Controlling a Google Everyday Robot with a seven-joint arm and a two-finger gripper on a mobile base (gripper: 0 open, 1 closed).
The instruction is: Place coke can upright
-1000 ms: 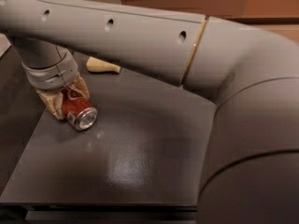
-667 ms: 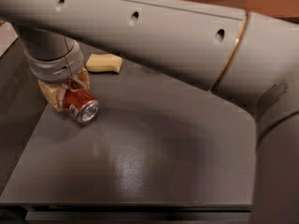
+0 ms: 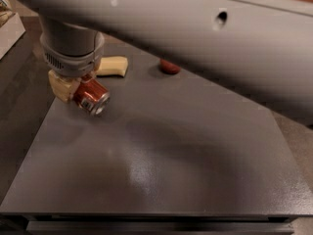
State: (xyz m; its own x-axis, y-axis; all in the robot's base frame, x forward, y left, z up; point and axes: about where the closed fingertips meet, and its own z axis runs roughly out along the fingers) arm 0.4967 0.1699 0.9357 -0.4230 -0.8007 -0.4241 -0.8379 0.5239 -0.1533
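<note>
The dark grey table (image 3: 176,175) fills most of the frame. Its front edge runs along the bottom, its left edge slants from the lower left corner up towards the claw, and its right edge slants down to the right border. The whole middle and lower part of the top is bare, with broad room to the right of and below the claw. The grey arm (image 3: 210,31) spans the upper frame from upper left to the right border and hides the far edge of the table. The gripper (image 3: 74,88) hangs in the upper left, close to the table's left edge, clenched around the coke can (image 3: 91,97). One cream finger (image 3: 60,84) presses the can's left side. The can sits directly under the wrist, tilted rather than upright, with its silver end facing the lower right. It is held clear of the tabletop. Just right of the wrist lies a pale cream object (image 3: 113,65). Farther right, a red apple (image 3: 169,66) peeps from under the arm, well apart from the can. A white box (image 3: 9,29) stands off the table at the upper left border.
</note>
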